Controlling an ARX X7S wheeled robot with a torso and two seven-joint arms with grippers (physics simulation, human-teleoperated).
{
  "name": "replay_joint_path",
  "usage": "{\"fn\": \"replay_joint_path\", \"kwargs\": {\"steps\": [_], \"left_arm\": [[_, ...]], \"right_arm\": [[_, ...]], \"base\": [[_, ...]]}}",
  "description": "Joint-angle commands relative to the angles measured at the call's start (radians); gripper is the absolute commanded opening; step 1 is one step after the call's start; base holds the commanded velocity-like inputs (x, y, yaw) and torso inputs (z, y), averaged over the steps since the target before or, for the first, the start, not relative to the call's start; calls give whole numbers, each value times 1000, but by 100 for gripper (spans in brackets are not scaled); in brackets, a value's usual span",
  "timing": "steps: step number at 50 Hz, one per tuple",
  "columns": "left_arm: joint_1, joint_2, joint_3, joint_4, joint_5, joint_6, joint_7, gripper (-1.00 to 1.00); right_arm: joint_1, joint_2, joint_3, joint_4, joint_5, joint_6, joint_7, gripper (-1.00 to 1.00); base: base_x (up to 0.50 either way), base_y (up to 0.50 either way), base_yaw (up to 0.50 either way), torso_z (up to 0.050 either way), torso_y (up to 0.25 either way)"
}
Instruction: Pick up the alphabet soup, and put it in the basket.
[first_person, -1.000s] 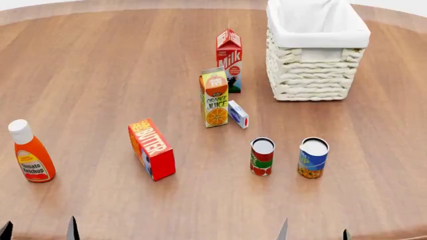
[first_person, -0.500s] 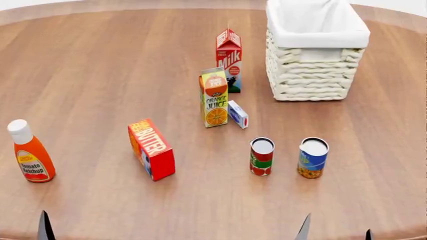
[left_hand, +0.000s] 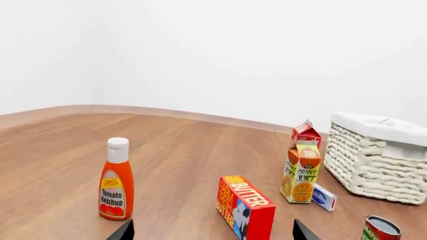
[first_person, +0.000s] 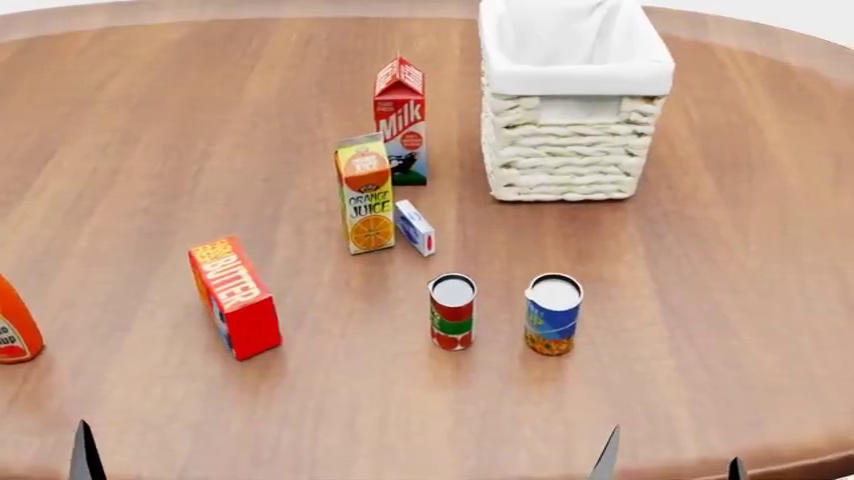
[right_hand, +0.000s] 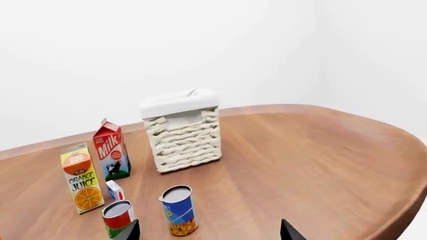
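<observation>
In the head view the whole scene has slid toward 9 o'clock since half a second ago, so the view has turned to the right and the cans now sit nearer its centre. That suggests the approach is being lined up; no grasp has begun.

Nearest, at 7 o'clock, one fingertip of the left end effector (first_person: 87, 455) pokes up; whether it is spread cannot be told there, but its wrist view shows two tips well apart, nothing between them. At 5 o'clock the right end effector (first_person: 667, 462) shows two separated tips, empty.

Further out on the desk (first_person: 747, 300), the alphabet soup (first_person: 553, 315) stands upright, just beside the red-and-green can (first_person: 453, 312) at its 9 o'clock, apart from it. Beyond, at 12 o'clock from the soup, stands the basket (first_person: 571, 150), well apart, with the orange juice carton (first_person: 364, 193) off toward 10 o'clock.
</observation>
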Motion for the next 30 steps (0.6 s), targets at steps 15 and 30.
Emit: {"fn": "replay_joint_path", "kwargs": {"steps": [15,30], "left_arm": [[-3,-18,19,-10,-13,14,-19,100],[0,-27,30,-5,-18,14,-30,100]], "right_arm": [[2,19,-19,3,23,-2,19,100],[2,28,-29,2,36,0,27,100]], "base": [[0,-223,0,0,0],[-2,-235,0,0,0]]}}
